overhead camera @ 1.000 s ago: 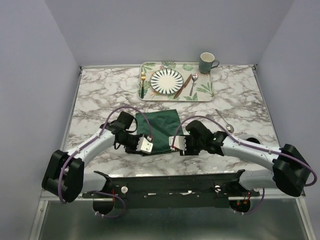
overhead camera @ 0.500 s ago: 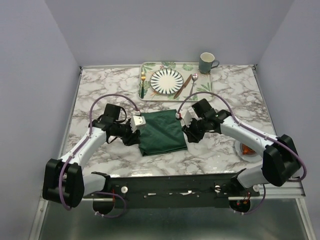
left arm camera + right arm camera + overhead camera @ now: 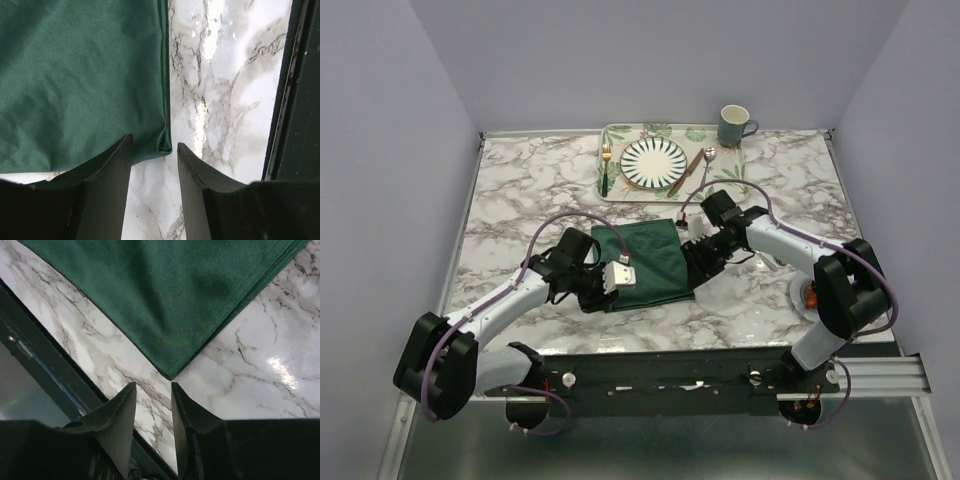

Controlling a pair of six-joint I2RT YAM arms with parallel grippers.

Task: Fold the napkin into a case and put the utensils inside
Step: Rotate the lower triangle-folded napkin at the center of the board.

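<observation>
On the near side of the tray [image 3: 728,176], the left end effector [image 3: 154,143] was held low over the desk [image 3: 520,190]. Its jaws were partly parted and nothing was clasped. The near left corner of the napkin [image 3: 645,262] lay at the mouth of the gap. The right end effector [image 3: 153,385] was likewise partly open and empty, with the near right corner of the cloth just ahead of its fingertips.

The napkin was spread flat on the desk just on the near side of the tray, and several layers showed along one edge in the right wrist view. The cloth was judged light, limp and slightly slick on the polished marble, so its layers could be expected to slide apart or bunch if dragged. A hold at the corners was judged best, with every layer pinched together.

On the tray, the fork [image 3: 606,165] lay left of the plate [image 3: 655,162], and the knife [image 3: 686,172] and spoon [image 3: 705,165] lay to its right. These were judged stiff, smooth and thin, lying flat. A grip across the mid-handle was thought safest.
</observation>
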